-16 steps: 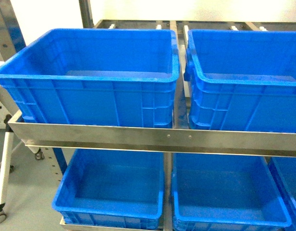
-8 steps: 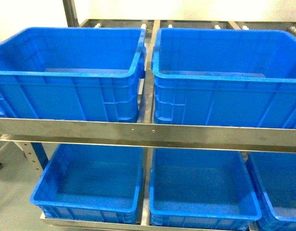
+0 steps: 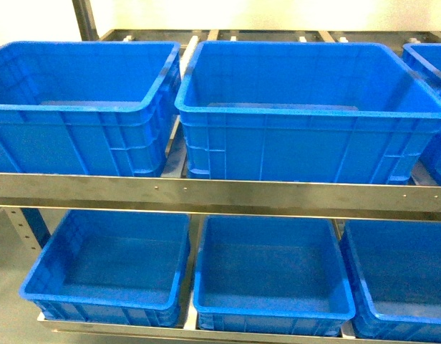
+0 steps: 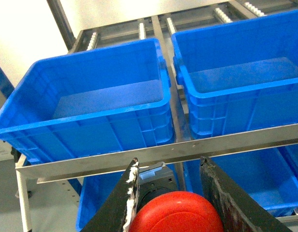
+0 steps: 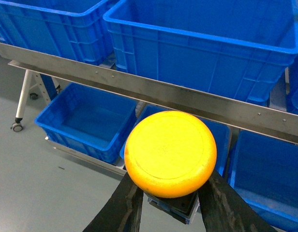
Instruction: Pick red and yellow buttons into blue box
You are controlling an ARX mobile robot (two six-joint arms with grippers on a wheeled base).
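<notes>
A red button (image 4: 177, 212) on its black switch block sits between the fingers of my left gripper (image 4: 169, 164), which is shut on it. My right gripper (image 5: 171, 193) is shut on the switch block of a yellow button (image 5: 171, 152), cap facing the camera. Both are held in front of a steel rack and below its upper shelf. Deep blue boxes stand side by side on that shelf; one blue box (image 3: 313, 107) is central in the head view, another (image 3: 77, 107) to its left. Neither gripper shows in the head view.
A steel front rail (image 3: 220, 193) runs across below the upper crates. Shallower blue crates (image 3: 270, 276) sit on the lower shelf. Roller tracks (image 4: 141, 31) lie behind the crates. Grey floor (image 5: 37, 188) and a caster wheel (image 5: 16, 126) are at the left.
The head view has swept to the right along the rack: the crates have slid left in the picture and a third upper crate has come in at the right edge.
</notes>
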